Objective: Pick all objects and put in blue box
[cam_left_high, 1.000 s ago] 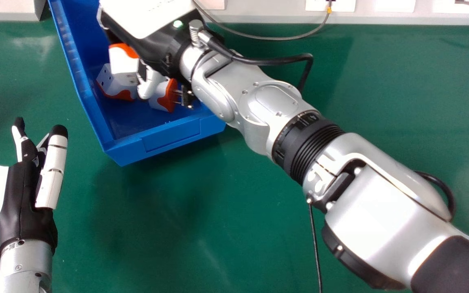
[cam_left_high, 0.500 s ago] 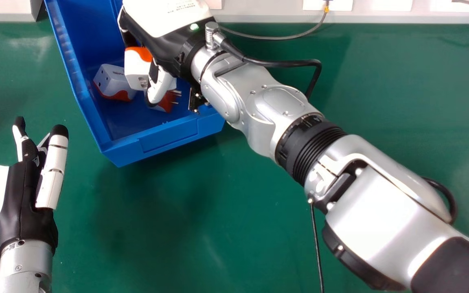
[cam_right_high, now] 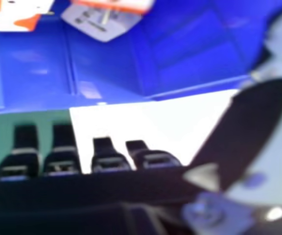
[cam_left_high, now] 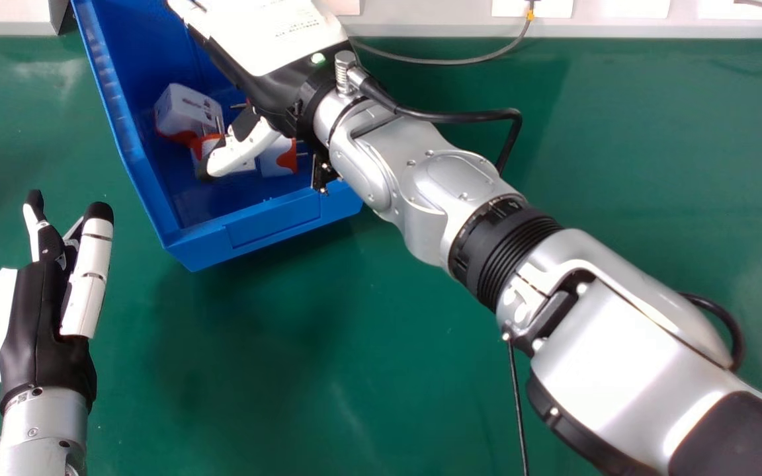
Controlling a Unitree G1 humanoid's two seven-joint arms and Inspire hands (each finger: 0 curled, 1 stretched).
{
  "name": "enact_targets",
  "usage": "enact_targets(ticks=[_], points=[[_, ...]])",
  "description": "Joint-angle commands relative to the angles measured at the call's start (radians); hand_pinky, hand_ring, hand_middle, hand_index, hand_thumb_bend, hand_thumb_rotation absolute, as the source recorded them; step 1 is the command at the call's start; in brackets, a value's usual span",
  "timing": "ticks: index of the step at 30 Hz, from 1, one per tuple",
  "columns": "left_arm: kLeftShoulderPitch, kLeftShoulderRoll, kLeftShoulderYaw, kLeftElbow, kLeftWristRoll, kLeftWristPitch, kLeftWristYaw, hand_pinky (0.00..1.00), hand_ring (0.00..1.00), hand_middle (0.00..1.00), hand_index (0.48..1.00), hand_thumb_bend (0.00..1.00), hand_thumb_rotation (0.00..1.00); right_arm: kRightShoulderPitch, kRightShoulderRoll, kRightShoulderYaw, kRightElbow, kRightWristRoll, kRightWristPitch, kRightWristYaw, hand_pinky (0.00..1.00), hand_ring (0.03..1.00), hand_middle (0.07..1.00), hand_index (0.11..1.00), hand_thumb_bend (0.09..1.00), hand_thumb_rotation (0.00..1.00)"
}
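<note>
Robot's left hand (cam_left_high: 43, 311) lies at the near left over the green table (cam_left_high: 368, 344), fingers extended towards the far side and nothing in its grasp. Between it and the blue box (cam_left_high: 206, 244) runs a strip of table. The box sits at the far left, turned at a slant, with its long left rim running away and its near wall bearing a plain recessed panel (cam_left_high: 272, 221). Inside, by the left wall, is a white-and-orange plug adapter (cam_left_high: 186, 112); right of it and nearer is a middle adapter (cam_left_high: 245, 164), partly covered by the right thumb, and right of that a third adapter (cam_left_high: 278, 157), its prongs pointing right. The right hand (cam_left_high: 275, 82) is above the box, open, its fingers (cam_right_high: 64, 147) stretched out and holding nothing; whether its thumb touches the middle adapter, I cannot tell. Its white back plate (cam_left_high: 272, 30) carries small lines of print, too small to read. The silver right arm (cam_left_high: 619, 357) crosses the table from the near right, over the box's right side. Beyond it, green table reaches a pale ledge (cam_left_high: 414, 28) at the far edge, where a grey cable (cam_left_high: 450, 62) loops just in front.
</note>
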State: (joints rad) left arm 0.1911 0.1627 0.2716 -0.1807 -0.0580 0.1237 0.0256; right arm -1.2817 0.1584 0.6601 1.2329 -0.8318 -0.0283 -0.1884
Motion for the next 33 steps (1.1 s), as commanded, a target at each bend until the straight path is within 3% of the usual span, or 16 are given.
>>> enact_targets(ticks=[1, 10, 15, 23, 28, 33], points=[[-0.01, -0.005, -0.006, -0.026, 0.006, -0.001, 0.003, 0.91, 0.94, 0.9, 0.91, 0.4, 0.82, -0.008, 0.0, -0.004, -0.036, 0.008, 0.013, -0.016, 0.98, 0.999, 0.999, 1.0, 0.637, 0.66], [-0.019, 0.0, -0.005, -0.018, -0.003, 0.009, 0.002, 0.92, 0.95, 0.91, 0.913, 0.39, 0.82, 0.055, -0.028, -0.03, -0.167, 0.034, 0.024, -0.001, 0.99, 1.0, 1.0, 1.0, 0.565, 0.66], [-0.021, 0.005, -0.001, -0.022, -0.005, 0.019, -0.002, 0.92, 0.95, 0.91, 0.915, 0.39, 0.82, 0.188, -0.09, -0.046, -0.414, 0.036, 0.05, 0.035, 1.0, 1.0, 1.0, 1.0, 0.502, 0.63], [-0.038, 0.019, 0.006, 0.002, -0.012, 0.023, -0.013, 0.93, 0.95, 0.91, 0.917, 0.39, 0.82, 0.571, -0.225, -0.063, -1.022, -0.011, 0.13, 0.072, 1.0, 1.0, 1.0, 1.0, 0.394, 0.53], [-0.04, 0.028, 0.009, 0.01, -0.009, 0.016, -0.018, 0.93, 0.95, 0.91, 0.918, 0.39, 0.83, 0.805, -0.287, -0.077, -1.319, -0.052, 0.153, 0.079, 1.0, 1.0, 1.0, 0.997, 0.393, 0.47], [-0.041, 0.031, 0.011, 0.017, -0.003, 0.009, -0.024, 0.93, 0.96, 0.91, 0.92, 0.39, 0.83, 1.031, -0.351, -0.114, -1.548, -0.041, 0.116, 0.075, 1.0, 1.0, 1.0, 0.999, 0.389, 0.44]])
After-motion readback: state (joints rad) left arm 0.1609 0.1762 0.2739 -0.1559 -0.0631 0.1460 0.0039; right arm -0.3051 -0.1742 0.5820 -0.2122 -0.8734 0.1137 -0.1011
